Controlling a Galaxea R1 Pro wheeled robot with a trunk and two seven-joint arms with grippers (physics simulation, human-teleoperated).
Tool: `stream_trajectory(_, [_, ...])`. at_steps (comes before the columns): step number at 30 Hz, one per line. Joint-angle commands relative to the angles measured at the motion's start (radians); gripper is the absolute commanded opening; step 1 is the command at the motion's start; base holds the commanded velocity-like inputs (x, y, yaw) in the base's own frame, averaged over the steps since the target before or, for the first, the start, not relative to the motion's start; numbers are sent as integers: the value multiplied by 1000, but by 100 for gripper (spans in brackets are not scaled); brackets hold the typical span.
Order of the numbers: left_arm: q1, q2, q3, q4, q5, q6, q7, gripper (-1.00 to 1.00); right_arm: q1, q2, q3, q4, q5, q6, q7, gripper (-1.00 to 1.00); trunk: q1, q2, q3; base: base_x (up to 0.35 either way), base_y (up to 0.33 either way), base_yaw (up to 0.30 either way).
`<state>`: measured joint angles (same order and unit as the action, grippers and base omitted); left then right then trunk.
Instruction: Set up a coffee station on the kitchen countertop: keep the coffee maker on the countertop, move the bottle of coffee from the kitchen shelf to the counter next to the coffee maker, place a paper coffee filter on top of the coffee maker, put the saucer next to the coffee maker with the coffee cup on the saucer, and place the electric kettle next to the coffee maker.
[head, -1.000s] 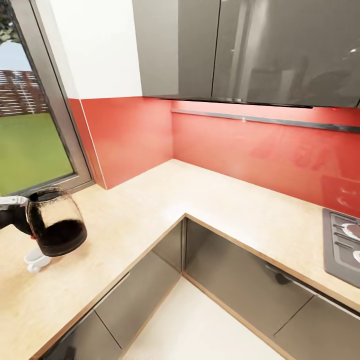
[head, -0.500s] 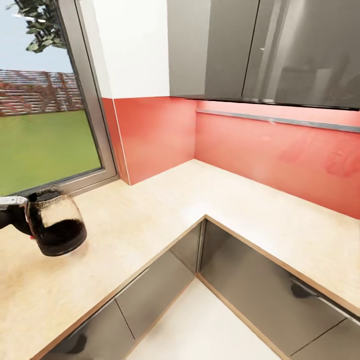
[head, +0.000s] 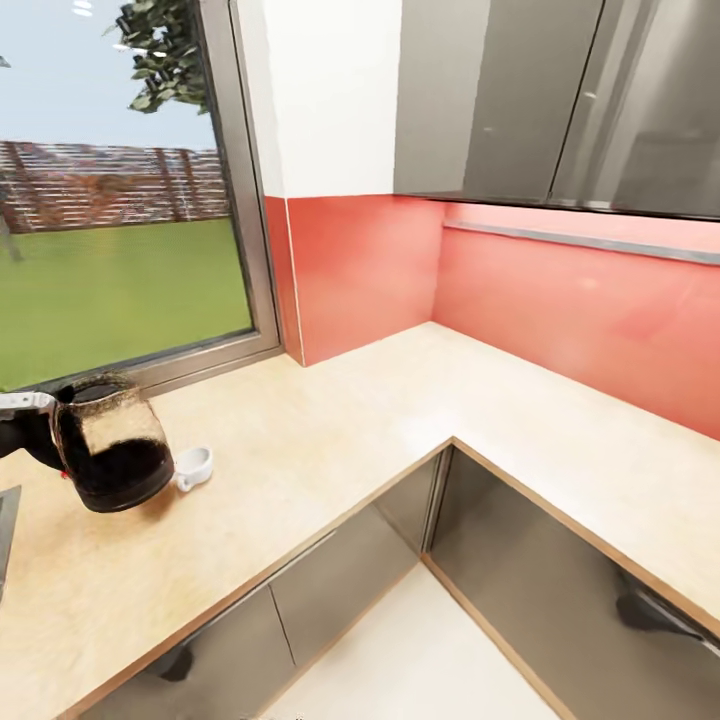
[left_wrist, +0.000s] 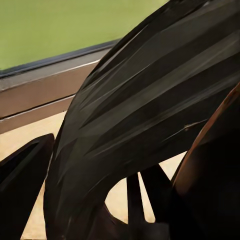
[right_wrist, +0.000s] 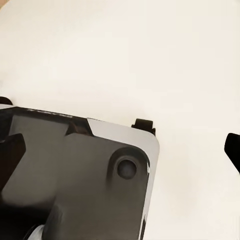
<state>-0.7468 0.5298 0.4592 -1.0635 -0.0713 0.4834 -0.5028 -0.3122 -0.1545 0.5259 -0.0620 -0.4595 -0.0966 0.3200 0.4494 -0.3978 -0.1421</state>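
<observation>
The electric kettle (head: 110, 455), clear glass with a dark lower half, hangs just above the kitchen countertop (head: 330, 430) at the left of the head view. My left gripper (head: 14, 424) is shut on its black handle at the picture's edge. In the left wrist view that handle (left_wrist: 150, 115) curves right in front of the camera, with one dark finger (left_wrist: 22, 177) beside it. A small white coffee cup (head: 193, 467) sits on the counter just right of the kettle. In the right wrist view my right gripper (right_wrist: 121, 150) is open, with nothing between its fingers, over the pale floor.
The counter turns an L-shaped corner under a red backsplash (head: 560, 310), with grey wall cabinets (head: 520, 100) above. A large window (head: 120, 230) runs behind the kettle. A steel sink edge (head: 4, 530) shows at far left. My own dark base (right_wrist: 75, 175) lies under the right gripper.
The whole view has swung left: the stove has gone out on the right and more window shows. The kettle keeps its place in the picture. The cup now appears right of it.
</observation>
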Motion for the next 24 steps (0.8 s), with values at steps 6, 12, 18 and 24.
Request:
stream_trajectory(6, [-2, -4, 3, -1, -3, 4, -8, -100, -1, 0, 8, 1, -10, -3, 4, 100, 1, -2, 0, 0, 0, 278])
stream_trajectory(12, [-2, -5, 3, 0, -5, 4, -9, -100, -1, 0, 8, 1, -10, -3, 4, 100, 1, -2, 3, 0, 0, 278])
stream_trajectory(18, [-2, -5, 3, 2, -3, 4, -9, -100, -1, 0, 8, 1, -10, -3, 4, 100, 1, -2, 6, -83, 0, 278])
stream_trajectory(24, [-2, -5, 3, 2, -4, 4, -8, -100, -1, 0, 8, 1, -10, -4, 4, 100, 1, -2, 8, -301, -74, 278])
